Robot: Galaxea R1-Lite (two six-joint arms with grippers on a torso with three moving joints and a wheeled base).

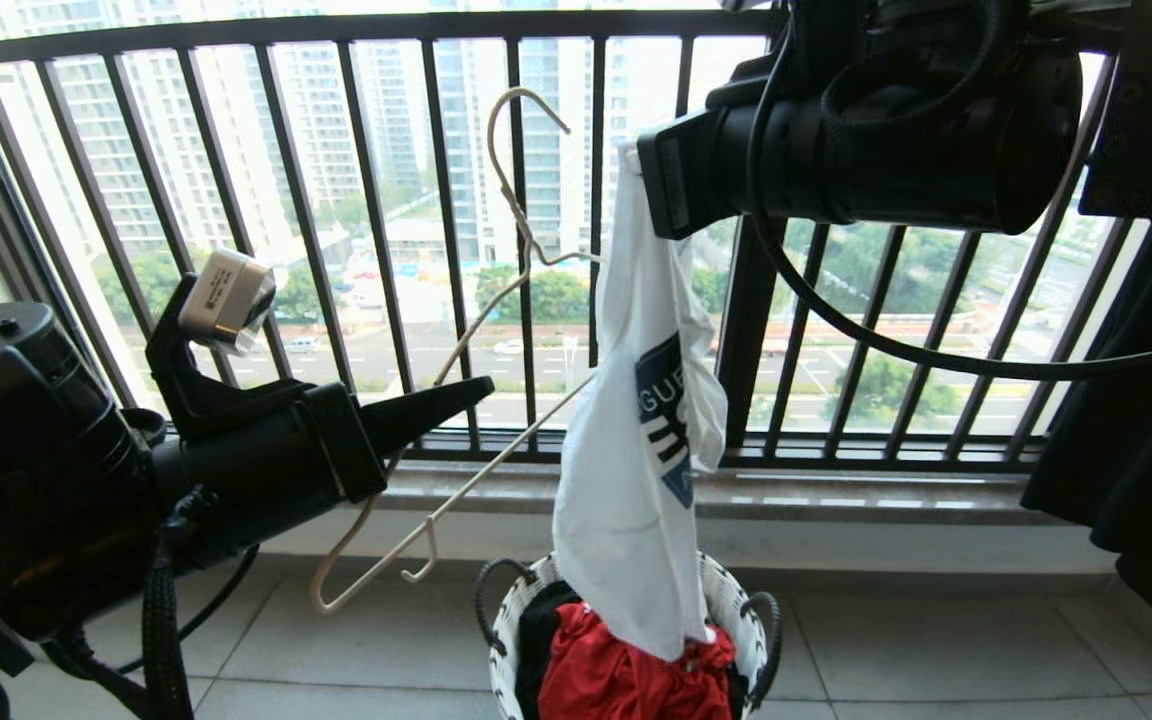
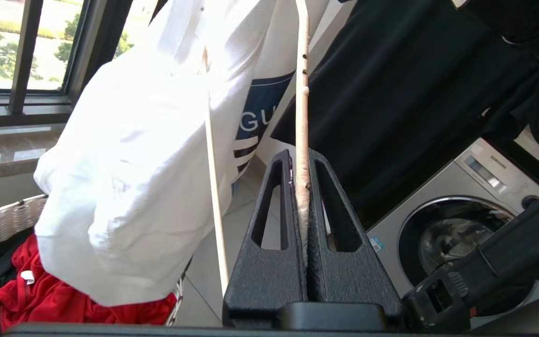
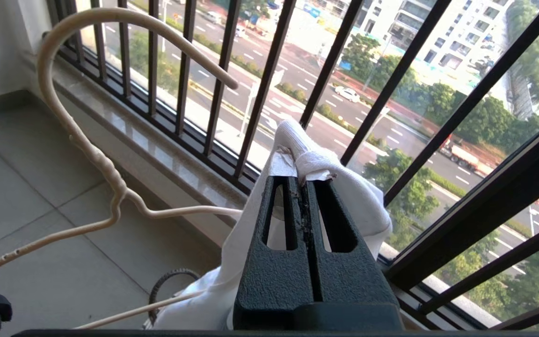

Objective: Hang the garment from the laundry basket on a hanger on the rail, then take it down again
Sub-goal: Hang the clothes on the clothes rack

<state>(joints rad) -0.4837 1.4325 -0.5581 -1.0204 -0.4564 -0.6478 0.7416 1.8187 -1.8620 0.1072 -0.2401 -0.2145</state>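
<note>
The white garment (image 1: 626,510) with its dark blue emblem (image 1: 661,420) hangs in a long bunch from my right gripper (image 1: 633,160), which is shut on its ribbed top edge (image 3: 314,161). Its lower end reaches down into the round white laundry basket (image 1: 508,625) on the floor. To the left, my left gripper (image 1: 481,386) is shut on one arm of the cream wire hanger (image 1: 496,460), tilted with its hook up beside the shirt. In the left wrist view the hanger wire (image 2: 302,93) runs straight up between the closed fingers (image 2: 269,243). The rail is out of view.
A red garment (image 1: 626,675) and a black one (image 1: 541,625) lie in the basket. The black barred window railing (image 1: 336,200) and stone sill (image 1: 836,495) stand just behind. Dark clothing (image 1: 1136,450) hangs at the right. A washing machine (image 2: 461,220) is beyond it.
</note>
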